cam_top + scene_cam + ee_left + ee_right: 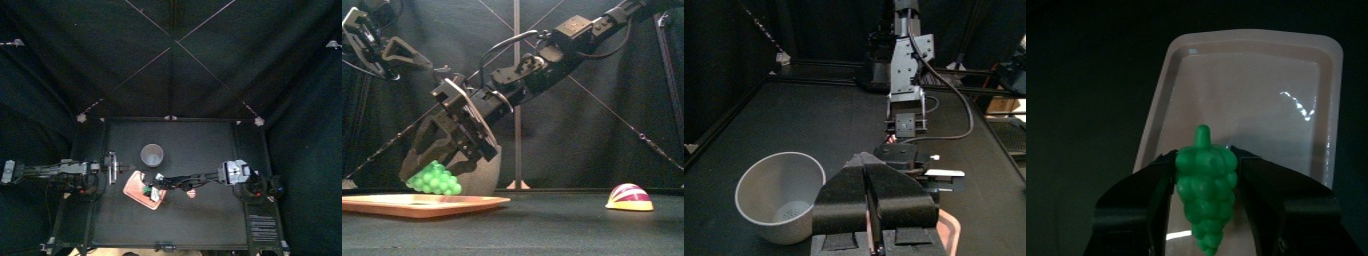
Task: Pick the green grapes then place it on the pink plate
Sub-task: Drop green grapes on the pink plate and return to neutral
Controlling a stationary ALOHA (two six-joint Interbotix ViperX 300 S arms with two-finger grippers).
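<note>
Right hand (452, 165) clamped on green grapes (436, 180) above pink plate (422, 204), inside its rim, grey cup (778, 195) behind, left hand (871, 168) pressed together by left edge of tabletop (201, 140), small toy (628, 197) well apart rightward

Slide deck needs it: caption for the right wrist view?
The right claw grips green grapes over the pink tray.

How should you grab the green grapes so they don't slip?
Squeeze the green grapes across their wide middle, one jaw on each side, coming from above. The bunch is long and tapers to a narrow tip, so the ends probably give less hold. The right gripper holds them that way over the pink tray.
</note>
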